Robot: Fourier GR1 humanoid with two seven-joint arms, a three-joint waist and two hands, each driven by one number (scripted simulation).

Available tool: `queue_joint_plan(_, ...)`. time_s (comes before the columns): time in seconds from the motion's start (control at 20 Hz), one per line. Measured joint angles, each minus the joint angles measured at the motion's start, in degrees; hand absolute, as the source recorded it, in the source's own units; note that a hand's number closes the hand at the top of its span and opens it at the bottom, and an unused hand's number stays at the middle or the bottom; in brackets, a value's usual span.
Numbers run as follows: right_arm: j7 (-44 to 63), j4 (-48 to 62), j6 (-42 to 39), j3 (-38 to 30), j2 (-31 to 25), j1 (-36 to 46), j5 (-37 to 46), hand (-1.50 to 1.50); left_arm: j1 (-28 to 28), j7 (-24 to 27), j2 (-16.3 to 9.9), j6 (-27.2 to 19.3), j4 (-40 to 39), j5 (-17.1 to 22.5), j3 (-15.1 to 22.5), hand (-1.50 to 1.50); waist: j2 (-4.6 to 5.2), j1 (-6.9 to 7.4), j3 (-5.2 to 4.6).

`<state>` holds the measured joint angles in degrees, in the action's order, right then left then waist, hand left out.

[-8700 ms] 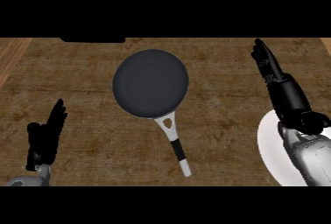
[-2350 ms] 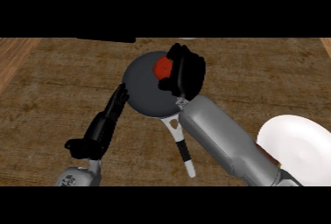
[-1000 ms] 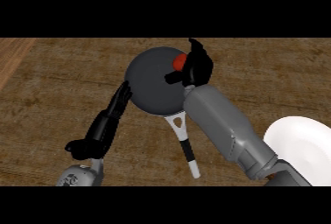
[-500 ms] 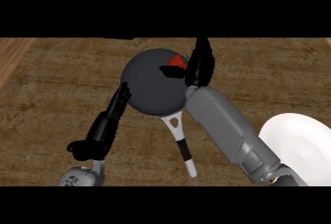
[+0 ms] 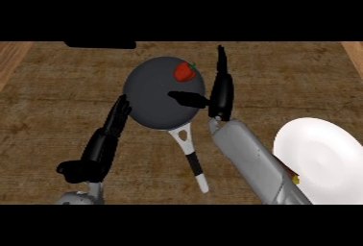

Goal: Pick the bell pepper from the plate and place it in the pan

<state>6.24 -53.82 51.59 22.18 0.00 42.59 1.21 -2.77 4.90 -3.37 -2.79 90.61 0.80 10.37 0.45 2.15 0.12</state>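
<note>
Bell pepper (image 5: 184, 71) lying inside pan (image 5: 152, 103); plate (image 5: 322, 158) apart.

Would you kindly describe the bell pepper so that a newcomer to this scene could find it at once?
Start at the dark round pan in the middle of the wooden counter, its pale handle pointing toward the robot. The bell pepper lies inside it near the far right rim, just left of the open right hand. It is the only small red thing in the pan, with a bit of green stem.
</note>
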Motion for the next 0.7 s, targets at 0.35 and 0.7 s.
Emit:
queue_joint_plan(0.35,-8.77,-8.04,-6.27,4.13,-0.25,-10.47,-2.99,-1.50,1.38,0.96,-0.02,-0.03,-0.22,-0.21,-1.18,0.00,-0.39,-1.60,-0.08)
queue_joint_plan(0.7,-8.30,-12.49,-6.11,7.41,-0.47,-15.64,0.67,-1.50,1.41,0.96,-0.17,1.38,-0.19,0.16,-2.70,0.00,-0.46,-1.97,-0.11)
